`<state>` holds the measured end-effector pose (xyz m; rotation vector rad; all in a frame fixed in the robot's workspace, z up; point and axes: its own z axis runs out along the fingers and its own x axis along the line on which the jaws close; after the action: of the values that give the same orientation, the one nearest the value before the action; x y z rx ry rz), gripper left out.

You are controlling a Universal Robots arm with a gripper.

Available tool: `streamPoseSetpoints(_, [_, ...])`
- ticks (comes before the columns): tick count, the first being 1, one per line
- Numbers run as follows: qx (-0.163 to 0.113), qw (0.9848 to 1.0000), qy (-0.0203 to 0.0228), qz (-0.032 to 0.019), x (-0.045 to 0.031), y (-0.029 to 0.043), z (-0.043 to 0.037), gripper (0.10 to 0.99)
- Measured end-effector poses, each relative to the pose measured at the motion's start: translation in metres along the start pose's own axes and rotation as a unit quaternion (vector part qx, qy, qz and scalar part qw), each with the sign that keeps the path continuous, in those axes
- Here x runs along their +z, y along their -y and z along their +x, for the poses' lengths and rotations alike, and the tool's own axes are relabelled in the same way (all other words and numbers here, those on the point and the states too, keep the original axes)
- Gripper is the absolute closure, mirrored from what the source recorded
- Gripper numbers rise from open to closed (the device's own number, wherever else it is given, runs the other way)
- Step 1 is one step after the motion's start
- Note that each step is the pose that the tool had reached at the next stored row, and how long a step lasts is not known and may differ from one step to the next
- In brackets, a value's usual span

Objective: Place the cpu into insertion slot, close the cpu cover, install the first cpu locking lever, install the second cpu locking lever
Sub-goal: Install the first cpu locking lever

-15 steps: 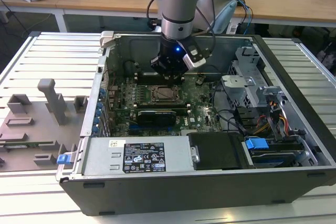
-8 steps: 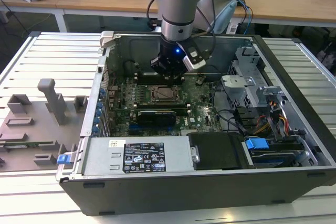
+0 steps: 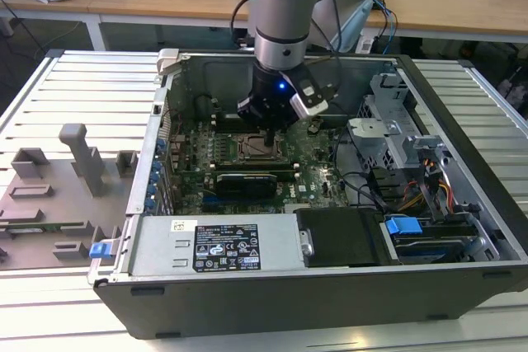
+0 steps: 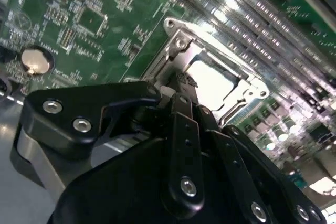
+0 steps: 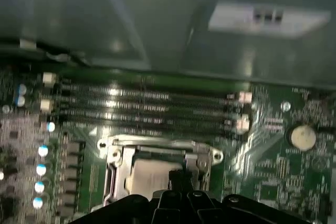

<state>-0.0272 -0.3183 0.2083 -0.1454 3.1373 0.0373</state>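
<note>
Cpu (image 4: pixel 212 81), silvery-grey, under cpu cover (image 4: pixel 178 51)

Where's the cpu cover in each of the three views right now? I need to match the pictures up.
Exterior view: the cpu cover lies on the green motherboard inside the case, just below the gripper.
Second wrist view: the cover sits just past the gripper, framing the pale cpu.
First wrist view: the cover sits directly beyond the gripper.
Shared landmark in both wrist views: the round coin battery.
</note>
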Motion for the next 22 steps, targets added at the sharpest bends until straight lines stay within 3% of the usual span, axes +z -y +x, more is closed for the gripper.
streamPoseSetpoints(3, [0.000, 1.0000, -0.0001, 0.0002, -0.0005, 0.0018, 0.0002, 0.980])
streamPoseSetpoints(5, [0.000, 1.0000, 0.0000, 0.0001, -0.0052, 0.0017, 0.0002, 0.980])
streamPoseSetpoints(7, [0.000, 1.0000, 0.0000, 0.0001, -0.0166, 0.0014, 0.0002, 0.980])
streamPoseSetpoints(11, [0.000, 1.0000, 0.0000, 0.0001, -0.0315, 0.0011, 0.0001, 0.980])
streamPoseSetpoints(22, [0.000, 1.0000, 0.0000, 0.0001, -0.0493, 0.0007, 0.0001, 0.980])
